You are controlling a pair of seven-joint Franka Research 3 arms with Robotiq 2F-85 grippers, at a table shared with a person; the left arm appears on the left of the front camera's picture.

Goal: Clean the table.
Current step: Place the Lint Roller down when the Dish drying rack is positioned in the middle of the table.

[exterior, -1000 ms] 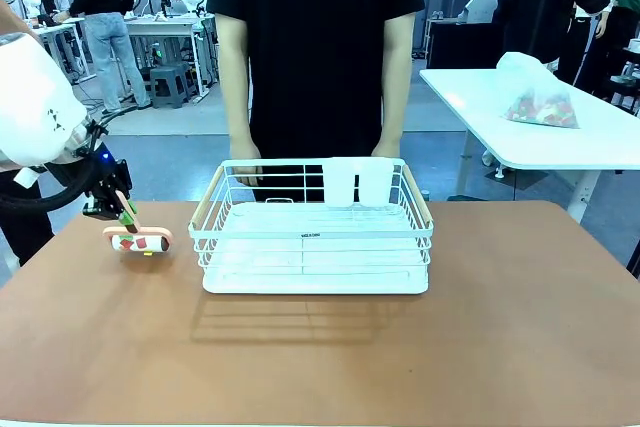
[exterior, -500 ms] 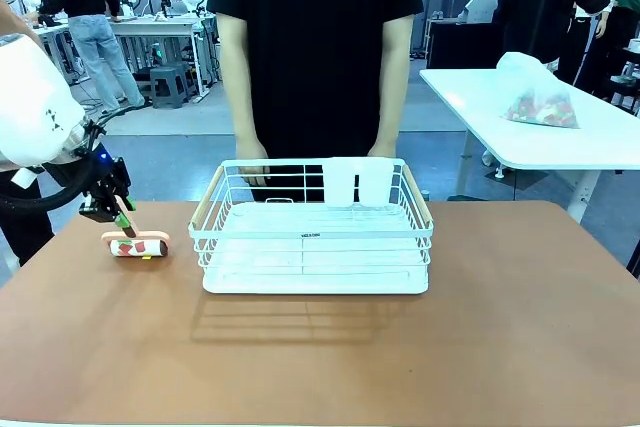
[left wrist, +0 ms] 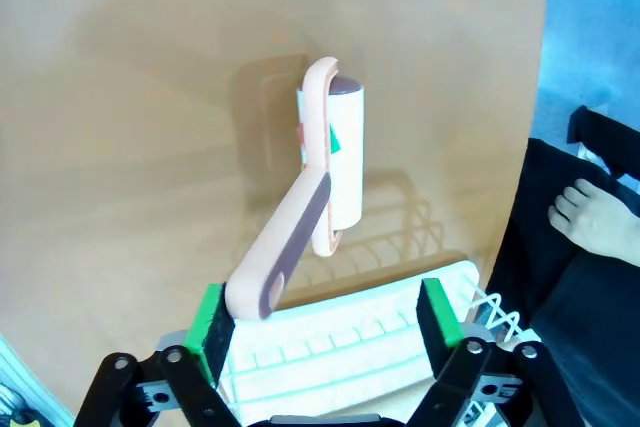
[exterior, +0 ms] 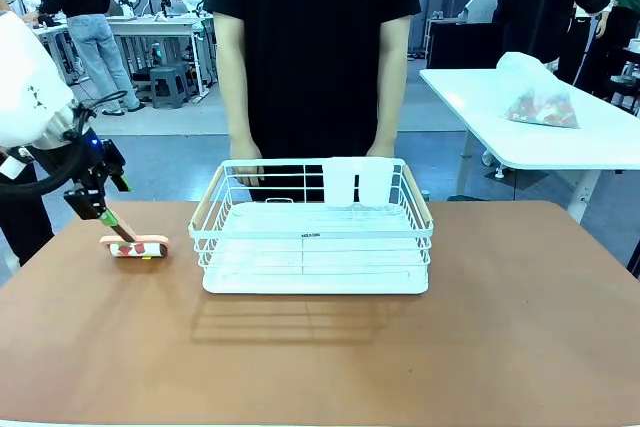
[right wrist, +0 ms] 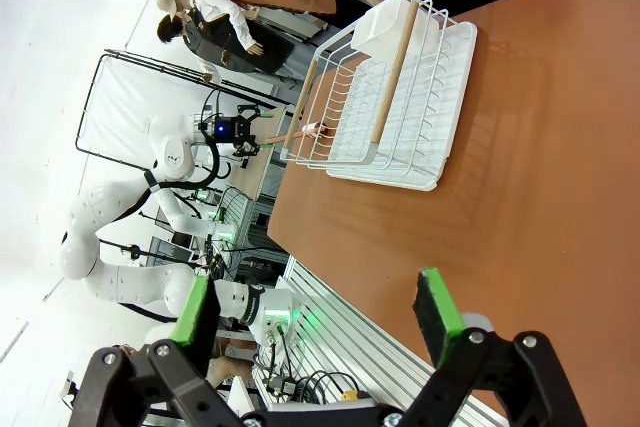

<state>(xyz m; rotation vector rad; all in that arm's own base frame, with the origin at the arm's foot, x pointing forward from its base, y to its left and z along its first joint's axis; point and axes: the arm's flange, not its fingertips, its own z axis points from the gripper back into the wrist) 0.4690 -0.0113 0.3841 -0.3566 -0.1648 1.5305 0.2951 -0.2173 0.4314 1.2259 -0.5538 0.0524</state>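
The table fills the lower part of my front view, its reddish-brown top running from my side across to the person who stands at the far edge. I see no crumbs or dirt on it, but the pictures are not sharp enough to be sure, so I cannot say how much of the surface is already clean. On the left part of the table lies a lint roller, with its roll touching the top and its pink handle rising toward my left gripper. In the left wrist view the end of the handle rests against one green pad, while the other pad stands well apart from it, so the fingers are spread and do not clamp the handle. I judge that the roller is just released. In the middle of the table stands a white wire dish rack on its tray, near the roller but not touching it. My right gripper hangs over the near right part of the table, its fingers wide apart and holding nothing. As I see it, most of the work is left: the big area in front of the rack and to the right has no tool on it.
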